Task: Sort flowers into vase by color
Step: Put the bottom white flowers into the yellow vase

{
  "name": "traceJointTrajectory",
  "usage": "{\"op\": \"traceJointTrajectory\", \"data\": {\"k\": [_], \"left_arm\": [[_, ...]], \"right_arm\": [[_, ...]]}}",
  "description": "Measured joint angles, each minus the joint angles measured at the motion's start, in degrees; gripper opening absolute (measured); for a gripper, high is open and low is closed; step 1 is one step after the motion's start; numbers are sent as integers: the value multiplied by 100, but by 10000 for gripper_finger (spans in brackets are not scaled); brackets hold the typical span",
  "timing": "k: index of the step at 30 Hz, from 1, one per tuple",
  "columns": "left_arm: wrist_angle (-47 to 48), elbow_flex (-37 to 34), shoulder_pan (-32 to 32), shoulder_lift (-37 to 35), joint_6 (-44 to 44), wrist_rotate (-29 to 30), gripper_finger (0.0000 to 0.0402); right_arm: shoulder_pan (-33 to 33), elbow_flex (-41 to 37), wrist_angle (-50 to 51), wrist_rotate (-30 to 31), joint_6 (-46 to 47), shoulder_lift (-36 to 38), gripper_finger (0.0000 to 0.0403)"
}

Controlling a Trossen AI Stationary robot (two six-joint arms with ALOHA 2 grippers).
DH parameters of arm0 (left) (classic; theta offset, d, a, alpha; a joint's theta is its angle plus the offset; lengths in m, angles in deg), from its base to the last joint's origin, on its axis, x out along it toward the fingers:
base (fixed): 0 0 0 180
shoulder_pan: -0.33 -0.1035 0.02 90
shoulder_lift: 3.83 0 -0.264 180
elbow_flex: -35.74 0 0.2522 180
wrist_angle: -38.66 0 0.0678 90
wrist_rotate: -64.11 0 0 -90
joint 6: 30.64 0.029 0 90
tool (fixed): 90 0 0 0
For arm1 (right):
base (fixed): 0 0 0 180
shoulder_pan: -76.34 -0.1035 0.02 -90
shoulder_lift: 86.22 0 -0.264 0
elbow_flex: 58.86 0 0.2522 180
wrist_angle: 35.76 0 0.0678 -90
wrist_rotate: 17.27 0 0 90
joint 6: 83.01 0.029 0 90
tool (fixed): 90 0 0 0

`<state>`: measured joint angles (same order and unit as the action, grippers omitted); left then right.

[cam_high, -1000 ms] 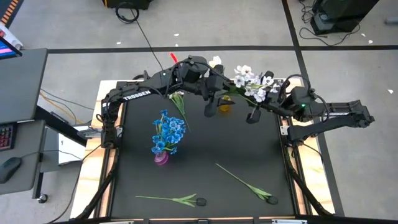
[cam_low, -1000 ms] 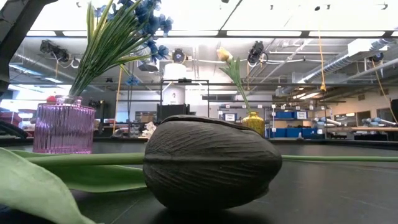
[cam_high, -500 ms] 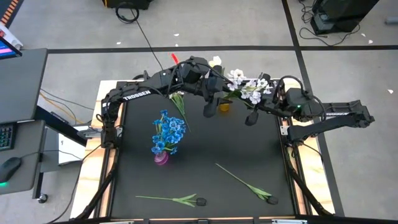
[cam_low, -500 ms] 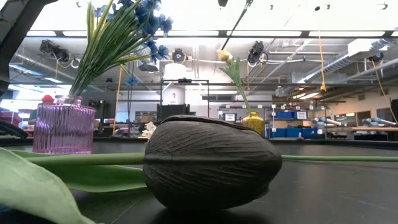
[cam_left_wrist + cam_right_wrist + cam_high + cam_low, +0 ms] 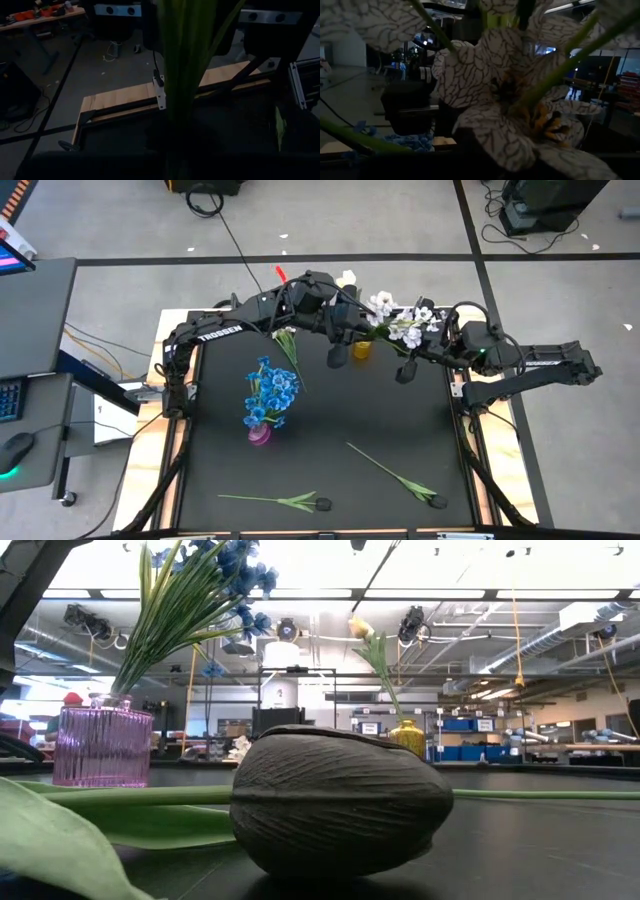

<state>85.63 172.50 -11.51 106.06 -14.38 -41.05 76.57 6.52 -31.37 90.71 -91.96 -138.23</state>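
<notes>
Right tool [image 5: 432, 340] shut on white spray [image 5: 400, 318] (above yellow vase [image 5: 362, 350]); left tool [image 5: 340, 330] beside it, opening unclear.

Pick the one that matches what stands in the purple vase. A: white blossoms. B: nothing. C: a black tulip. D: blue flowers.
D: the purple vase holds a bunch of blue flowers; the low view shows their green stems rising out of it, while two black tulips lie loose on the table.
</notes>
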Motion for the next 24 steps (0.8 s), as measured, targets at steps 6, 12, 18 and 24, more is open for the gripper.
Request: {"op": "traceJointTrajectory", "data": {"k": [6,12,18,24], "left_arm": [[2,0,0,0,0,0,16],[-2,0,0,0,-2,2,19],[-3,0,-60,0,-9,-13,18],[-135,0,-230,0,-69,-11,17]], "right_arm": [[0,0,0,-5,-8,0,30],[0,0,2,116,-125,34,71],[-11,0,86,144,-151,257,124],[-13,0,773,225,-18,548,147]]}}
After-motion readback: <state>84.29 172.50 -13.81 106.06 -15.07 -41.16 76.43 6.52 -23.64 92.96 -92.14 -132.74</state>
